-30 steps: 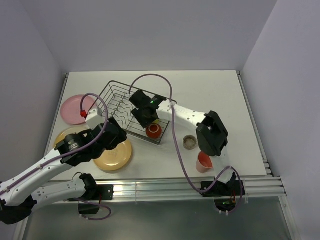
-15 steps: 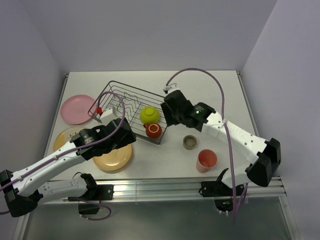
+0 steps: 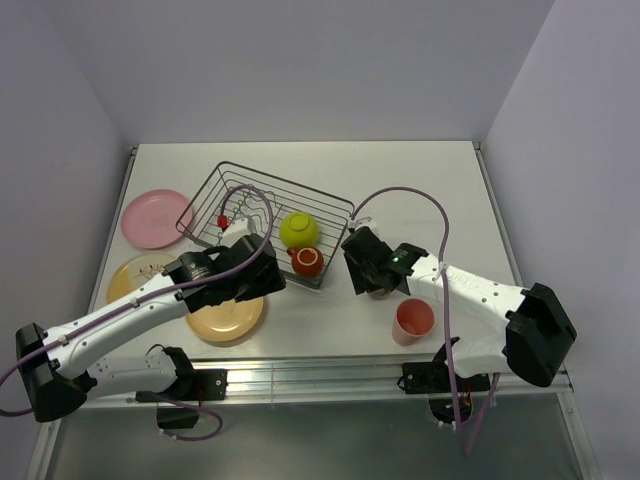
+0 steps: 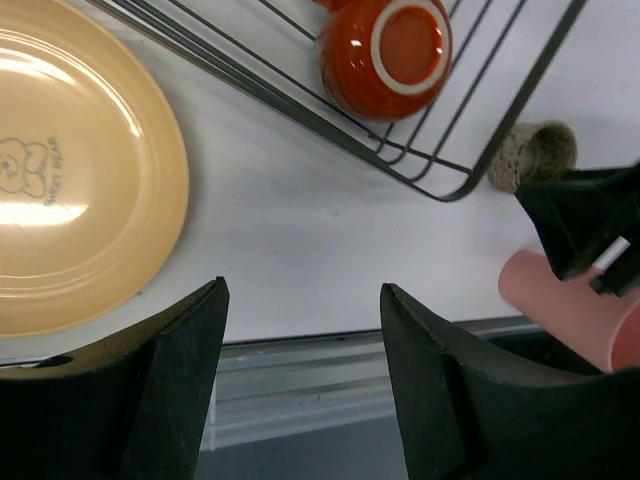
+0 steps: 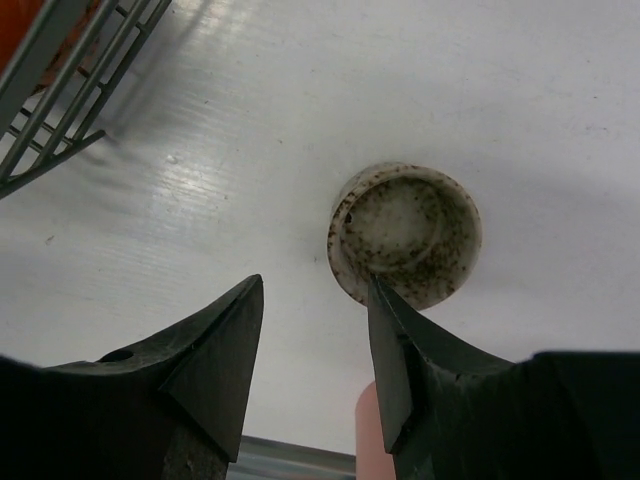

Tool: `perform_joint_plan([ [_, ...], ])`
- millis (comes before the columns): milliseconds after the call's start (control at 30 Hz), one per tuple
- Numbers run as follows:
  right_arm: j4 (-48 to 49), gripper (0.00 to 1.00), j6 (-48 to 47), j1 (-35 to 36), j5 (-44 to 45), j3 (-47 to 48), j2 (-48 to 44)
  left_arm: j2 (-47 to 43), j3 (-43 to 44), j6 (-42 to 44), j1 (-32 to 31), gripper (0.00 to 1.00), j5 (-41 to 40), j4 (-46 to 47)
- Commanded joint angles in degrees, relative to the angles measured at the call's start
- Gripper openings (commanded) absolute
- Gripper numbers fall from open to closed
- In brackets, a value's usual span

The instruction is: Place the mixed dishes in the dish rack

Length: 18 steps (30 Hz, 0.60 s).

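The dish rack [image 3: 236, 201] holds the lime-green bowl [image 3: 299, 230] and the red mug [image 3: 307, 261] upside down at its near right corner. My right gripper [image 5: 313, 282] is open low over the table. Its right finger overlaps the left rim of the speckled grey-beige cup [image 5: 410, 230], which stands outside the jaws. The salmon-pink tumbler [image 3: 414, 320] stands just nearer. My left gripper [image 4: 302, 290] is open and empty above the table between the tan-orange plate [image 4: 70, 190] and the rack. The pink plate [image 3: 155, 217] and the pale cream plate [image 3: 130, 274] lie at the left.
The rack's near corner wire [image 4: 440, 190] lies close ahead of the left gripper, and the table's metal front rail [image 3: 330, 375] is just below it. The right arm [image 3: 470, 295] reaches in low from the right beside the tumbler.
The right arm has swung off the rack, right and down to the cup. The left gripper has slid right along the tan-orange plate. Both pairs of jaws have narrowed a little.
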Motion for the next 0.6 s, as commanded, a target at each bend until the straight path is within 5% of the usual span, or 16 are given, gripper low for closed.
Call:
perform_joint_plan([
  [0,6.35,0.52,1.69,-0.69,-0.56,-1.54,0.97,-1.32,0.79,3.18,0.03,0.68,5.27,4.23],
  [267,7.94,0.47,3.45,-1.48,-0.91,-2.95,5.72,-8.53,-0.80,4.15,0.03,0.76,5.73,7.32],
  [333,8.21,0.46,3.97,-2.09,-1.35,-2.87,6.42,-9.23,-0.53,4.67,0.03,0.97,5.64,7.32],
  [467,8.82,0.42,4.94,-2.45,-1.18,-3.13,7.83,-10.55,-0.44,5.20,0.03,0.97,5.81,7.32],
  [567,9.00,0.29,5.47,-2.45,-0.83,-3.31,8.27,-10.82,-0.27,5.20,0.03,0.95,5.20,6.62],
])
